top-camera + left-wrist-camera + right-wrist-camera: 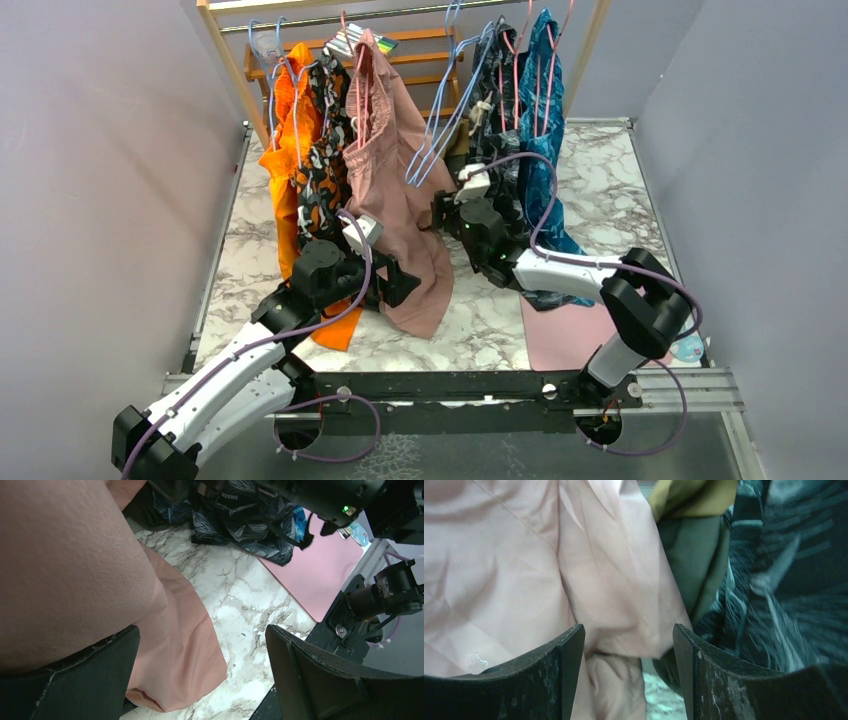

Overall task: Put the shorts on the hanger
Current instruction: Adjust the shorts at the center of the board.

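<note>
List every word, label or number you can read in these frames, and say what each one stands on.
"SHARK": white letters on the dark leaf-print cloth, left wrist view.
Colourful striped card up at the rack: too small to read.
Round blue item at the table edge: its print is blurred and unreadable.
Right wrist view: no text.

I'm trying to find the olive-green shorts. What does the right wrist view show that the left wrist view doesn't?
Clearer in the right wrist view: the olive-green shorts, hanging between pink cloth and leaf-print cloth.

Only the left wrist view: a pink mat lying on the marble table, and part of the right arm.

Both: the dusty-pink shorts and the dark leaf-print shorts. Each view also shows its own open fingers, the left end effector and the right end effector.
</note>
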Robot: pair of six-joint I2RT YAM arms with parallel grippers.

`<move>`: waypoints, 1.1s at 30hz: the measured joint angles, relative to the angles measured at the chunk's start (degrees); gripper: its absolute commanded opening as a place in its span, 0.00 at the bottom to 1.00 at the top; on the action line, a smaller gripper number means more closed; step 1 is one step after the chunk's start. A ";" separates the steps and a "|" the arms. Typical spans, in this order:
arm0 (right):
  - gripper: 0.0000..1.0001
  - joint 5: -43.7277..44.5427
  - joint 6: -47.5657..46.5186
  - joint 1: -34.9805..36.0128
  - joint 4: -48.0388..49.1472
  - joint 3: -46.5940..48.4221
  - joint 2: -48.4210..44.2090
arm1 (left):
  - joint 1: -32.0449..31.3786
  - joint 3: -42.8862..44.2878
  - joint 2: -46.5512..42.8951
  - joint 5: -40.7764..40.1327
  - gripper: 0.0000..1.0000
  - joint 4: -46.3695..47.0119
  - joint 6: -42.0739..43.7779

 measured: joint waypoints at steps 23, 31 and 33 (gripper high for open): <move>0.70 -25.20 -17.88 9.14 1.05 -17.68 -22.67 | 0.00 -0.07 -1.36 -0.02 0.98 0.00 0.02; 0.71 -13.46 -27.17 10.95 3.82 -17.07 -11.76 | 0.00 -0.07 -2.73 -0.02 0.98 0.00 0.04; 0.71 -10.05 -29.33 10.86 5.51 -17.00 -8.17 | 0.00 -0.07 -3.19 -0.02 0.98 0.00 0.04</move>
